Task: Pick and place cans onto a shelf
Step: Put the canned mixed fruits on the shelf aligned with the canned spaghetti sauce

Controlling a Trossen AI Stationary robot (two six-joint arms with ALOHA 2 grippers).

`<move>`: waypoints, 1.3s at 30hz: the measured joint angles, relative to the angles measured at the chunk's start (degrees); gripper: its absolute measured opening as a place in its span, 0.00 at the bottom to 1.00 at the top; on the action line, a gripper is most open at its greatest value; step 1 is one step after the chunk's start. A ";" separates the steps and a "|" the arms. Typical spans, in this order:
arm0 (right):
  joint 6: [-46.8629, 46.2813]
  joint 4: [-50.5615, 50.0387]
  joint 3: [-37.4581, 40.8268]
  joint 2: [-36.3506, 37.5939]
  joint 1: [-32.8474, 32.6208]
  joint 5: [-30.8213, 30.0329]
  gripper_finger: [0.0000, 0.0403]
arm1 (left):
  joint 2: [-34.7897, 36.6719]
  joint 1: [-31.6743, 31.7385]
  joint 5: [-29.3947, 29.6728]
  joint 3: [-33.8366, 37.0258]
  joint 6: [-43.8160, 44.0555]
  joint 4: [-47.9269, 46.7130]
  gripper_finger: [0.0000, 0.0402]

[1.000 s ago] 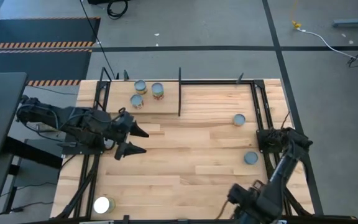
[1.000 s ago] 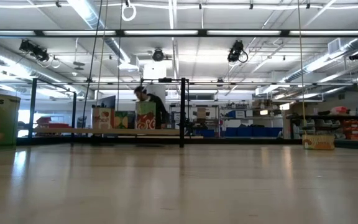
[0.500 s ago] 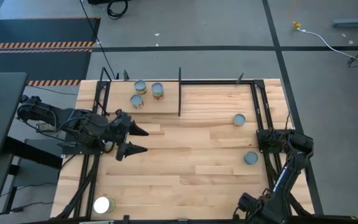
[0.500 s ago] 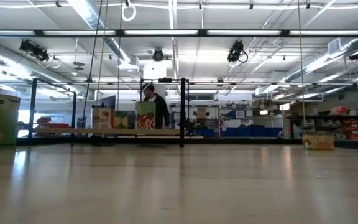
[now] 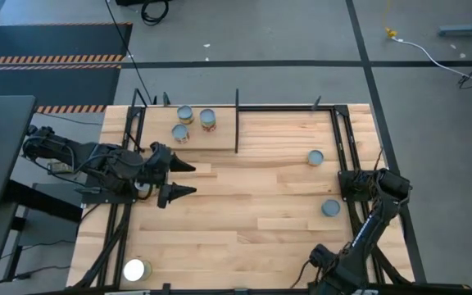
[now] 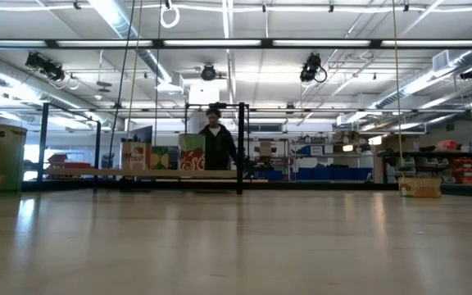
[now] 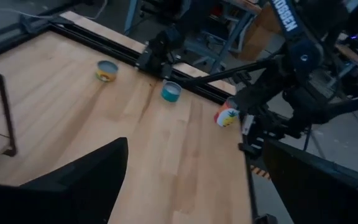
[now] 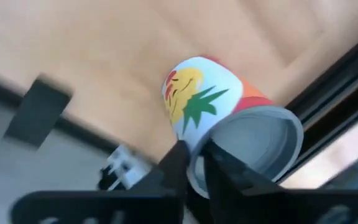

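Note:
Three cans (image 5: 184,114) (image 5: 208,120) (image 5: 180,133) stand on the shelf (image 5: 220,139), a pale board with black rods at the table's far left. Two cans (image 5: 315,157) (image 5: 330,208) stand on the tabletop at the right. A can with a glaring white lid (image 5: 134,269) stands near the near-left corner. My left gripper (image 5: 188,179) hovers open and empty at the table's left side. My right gripper (image 8: 194,165), at the near edge (image 5: 316,260), is shut on a can with a pineapple label (image 8: 194,93); that can also shows in the left wrist view (image 7: 227,116). My right gripper pinches the pineapple can at the rim of one end (image 8: 197,177). One finger (image 8: 173,165) is on the labelled side wall and the other (image 8: 225,168) is on the grey end face. The can sits tilted, its grey end toward the wrist camera.
Black metal rails run along the table's left and right edges (image 5: 347,156). A tall black rod (image 5: 237,121) stands at the shelf's right end. A person (image 6: 217,147) stands in the room behind the shelf. Bare planks lie across the table's middle (image 5: 252,205).
My left gripper has shifted a little toward the table's far edge, still open. My right arm has shifted slightly at the near edge. The person behind the shelf has walked to the right.

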State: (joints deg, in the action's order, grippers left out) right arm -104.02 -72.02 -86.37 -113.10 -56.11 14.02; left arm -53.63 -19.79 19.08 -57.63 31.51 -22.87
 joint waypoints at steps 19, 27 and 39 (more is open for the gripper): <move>43.66 -6.13 -13.82 1.68 22.23 -14.86 0.01 | 9.48 6.92 5.80 0.00 -10.16 -14.35 0.93; 78.94 8.37 -26.85 1.59 38.33 -22.61 0.01 | 18.83 14.32 7.95 -0.04 -15.96 -26.23 0.93; 98.54 19.45 -32.61 1.55 57.37 -25.19 0.01 | 23.76 17.51 7.27 -0.09 -11.77 -33.23 0.93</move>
State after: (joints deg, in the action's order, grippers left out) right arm -5.48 -52.58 -118.98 -111.55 1.26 -11.17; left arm -29.87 -2.28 26.35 -57.71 19.74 -56.10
